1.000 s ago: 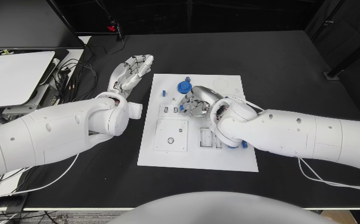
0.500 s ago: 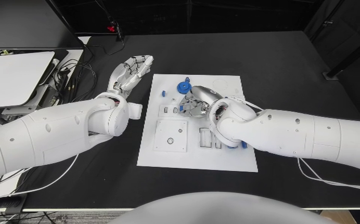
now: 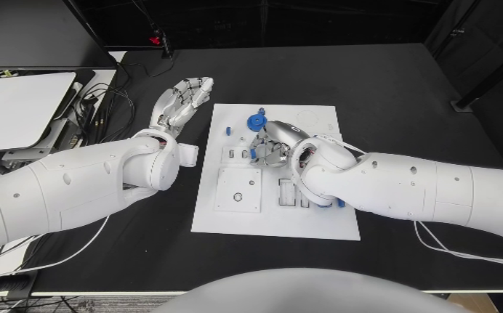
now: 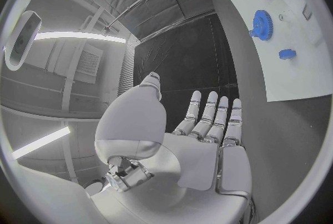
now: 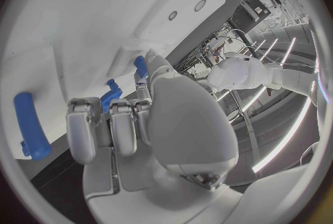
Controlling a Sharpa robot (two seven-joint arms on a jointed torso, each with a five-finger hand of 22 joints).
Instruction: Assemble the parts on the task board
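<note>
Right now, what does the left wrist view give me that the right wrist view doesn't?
Left wrist view only: the left hand held open, fingers straight and holding nothing, off the board's edge, and the blue gear lying flat. Right wrist view only: the right hand curled down on the task board, and a long blue bar beside it. Both share the white board with small blue parts.

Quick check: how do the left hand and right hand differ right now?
The left hand lies off the task board, over the black table; the right hand is over the board among the blue parts. The left hand's fingers are straight and hold nothing; the right hand's fingers are curled, and any grasp is hidden. Both are silver.
</note>
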